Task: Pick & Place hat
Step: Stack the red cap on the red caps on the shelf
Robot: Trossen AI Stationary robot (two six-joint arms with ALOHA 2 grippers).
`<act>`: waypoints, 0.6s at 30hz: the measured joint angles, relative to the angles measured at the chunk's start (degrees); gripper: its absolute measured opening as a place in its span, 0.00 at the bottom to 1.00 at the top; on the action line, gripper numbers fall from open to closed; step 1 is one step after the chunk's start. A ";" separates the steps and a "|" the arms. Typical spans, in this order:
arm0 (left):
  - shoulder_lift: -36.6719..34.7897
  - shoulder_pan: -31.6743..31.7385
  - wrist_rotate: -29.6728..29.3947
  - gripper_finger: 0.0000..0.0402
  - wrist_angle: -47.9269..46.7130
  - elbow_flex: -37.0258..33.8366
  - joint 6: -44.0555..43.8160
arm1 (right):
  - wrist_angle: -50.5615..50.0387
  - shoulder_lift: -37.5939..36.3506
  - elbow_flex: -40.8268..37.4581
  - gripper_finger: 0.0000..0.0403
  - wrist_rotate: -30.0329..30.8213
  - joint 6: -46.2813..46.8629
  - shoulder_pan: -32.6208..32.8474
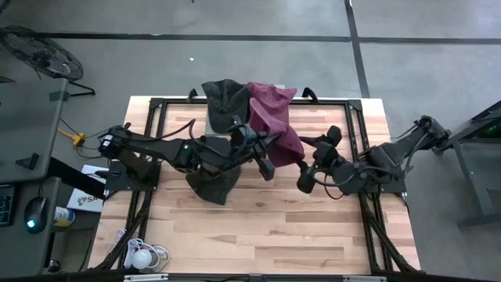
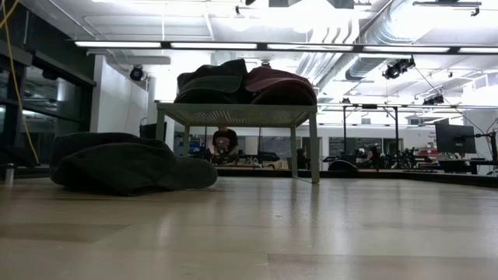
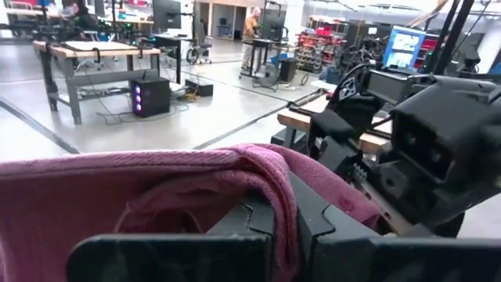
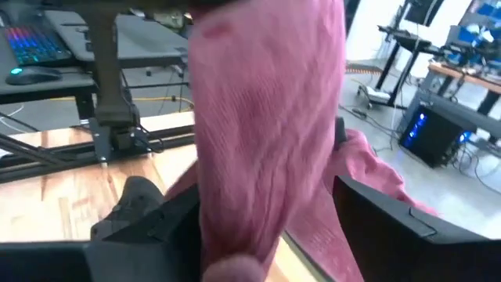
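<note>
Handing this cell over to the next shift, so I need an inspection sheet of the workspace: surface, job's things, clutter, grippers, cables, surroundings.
Surface: wooden table, front part bare.
Job's things: maroon hat hanging from the left gripper; dark green hat on the raised rack; dark hat lying on the table.
Clutter: nothing seen.
Grippers: left gripper shut on the maroon hat; right gripper open, its fingers either side of the cloth.
Cables: white cable coil at the table's front left corner.
Surroundings: desk with mouse, floor fan.
</note>
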 joint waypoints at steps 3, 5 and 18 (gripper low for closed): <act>0.00 0.00 -0.44 0.00 0.02 0.48 0.91 | -3.08 0.00 0.00 0.57 0.49 3.49 0.38; 0.00 0.00 -0.51 0.00 -0.10 0.81 1.40 | -4.15 0.00 0.00 0.54 0.53 5.12 0.79; -0.04 0.00 -0.34 0.00 -0.24 1.04 1.72 | -4.06 -2.69 0.00 0.34 5.14 4.96 3.14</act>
